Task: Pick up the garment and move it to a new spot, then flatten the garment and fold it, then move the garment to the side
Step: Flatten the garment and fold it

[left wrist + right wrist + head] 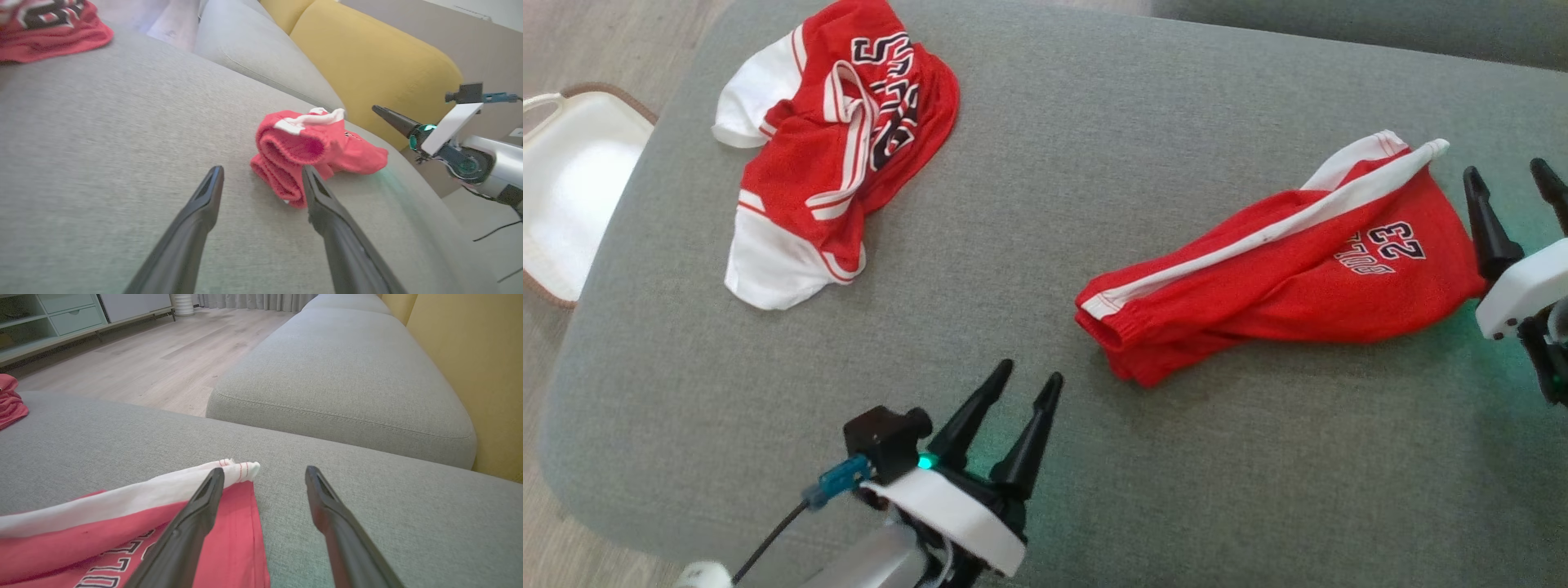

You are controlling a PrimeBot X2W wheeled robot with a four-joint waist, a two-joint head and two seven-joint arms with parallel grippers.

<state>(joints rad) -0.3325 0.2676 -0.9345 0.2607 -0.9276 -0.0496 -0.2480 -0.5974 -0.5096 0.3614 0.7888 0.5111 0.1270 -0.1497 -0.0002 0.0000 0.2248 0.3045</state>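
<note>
Red shorts (1282, 261) with a white side stripe and the number 23 lie folded on the grey sofa cushion (1094, 147), right of centre; they appear again as the red shorts (310, 151) and red shorts (122, 535) in the wrist views. My left gripper (1031, 380) stands open near the front edge, to the left of the waistband end, holding nothing. My right gripper (1507, 173) is open just off the hem end at the right, apart from the cloth. A crumpled red and white jersey (829, 139) lies at the far left.
A white basket (572, 188) stands on the floor beyond the cushion's left edge. A second grey cushion (347, 375) and a yellow backrest (367, 61) border the work surface. Wood floor and a cabinet (61, 314) lie farther off.
</note>
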